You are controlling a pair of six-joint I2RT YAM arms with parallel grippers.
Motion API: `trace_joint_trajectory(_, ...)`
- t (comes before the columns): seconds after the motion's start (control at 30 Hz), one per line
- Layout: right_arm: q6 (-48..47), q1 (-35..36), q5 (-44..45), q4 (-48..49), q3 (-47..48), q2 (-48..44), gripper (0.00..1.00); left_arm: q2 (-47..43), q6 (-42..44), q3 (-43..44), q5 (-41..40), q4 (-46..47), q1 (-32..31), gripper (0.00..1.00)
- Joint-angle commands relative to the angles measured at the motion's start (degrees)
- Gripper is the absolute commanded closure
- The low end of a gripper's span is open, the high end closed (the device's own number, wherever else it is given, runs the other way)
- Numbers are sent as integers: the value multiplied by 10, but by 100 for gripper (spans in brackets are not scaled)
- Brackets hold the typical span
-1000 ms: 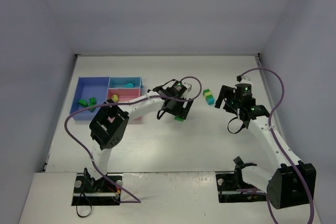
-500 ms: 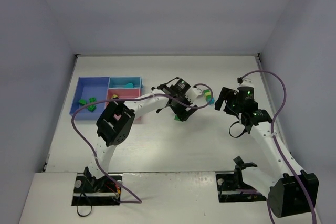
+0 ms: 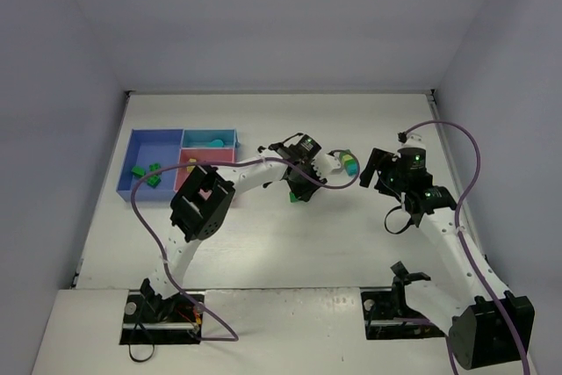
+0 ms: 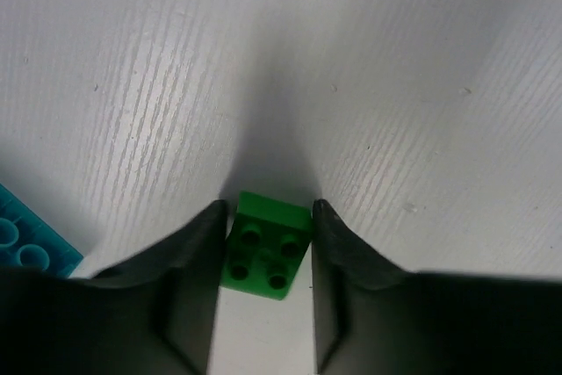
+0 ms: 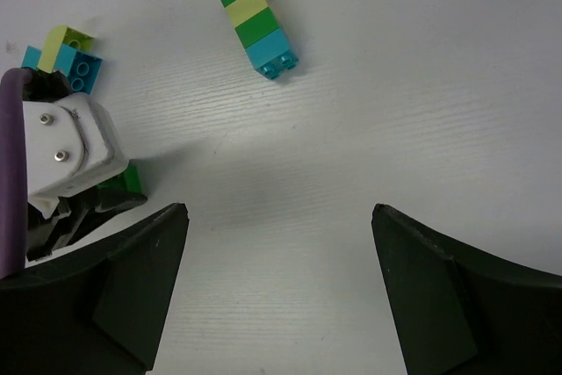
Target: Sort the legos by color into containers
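Note:
My left gripper (image 4: 268, 208) is shut on a small dark green lego (image 4: 266, 245) that rests on the white table, one finger against each side. From above, this gripper (image 3: 300, 189) is mid-table, to the right of the containers. My right gripper (image 5: 281, 210) is open over bare table with nothing between its fingers. A stacked bar of green, yellow-green and teal legos (image 5: 256, 22) lies ahead of it. A teal and yellow-green cluster (image 5: 66, 57) lies beside the left wrist. The blue tray (image 3: 154, 148) holds green legos (image 3: 145, 173).
The pink tray (image 3: 215, 158) holds a yellow-green piece (image 3: 191, 163) and is partly covered by the left arm. The narrow light-blue tray (image 3: 230, 133) holds a teal piece (image 3: 213, 140). Purple cables loop off both arms. Walls close in the table's far and side edges.
The left gripper's jaws, open before, have closed on the dark green lego. The left arm's elbow has swung a little to the right. The right arm has barely shifted.

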Motion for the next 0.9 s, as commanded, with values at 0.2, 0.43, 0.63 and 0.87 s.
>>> trace_joint_trajectory(0.2,4,-4,-3,11,8,-4,18,-94,-64,-75,-31,5,0,100)
trace_joint_trajectory(0.43,-3,-3,-1,25,22,20,18,-256,-231,-130,-99,40,131,100)
trace_joint_trajectory(0.63,-9,-2,-10,50,33,54,18,-357,-265,-151,-164,5,271,100)
trace_joint_trajectory(0.87,-15,-1,-8,68,47,93,18,-351,-278,-172,-176,5,449,100)
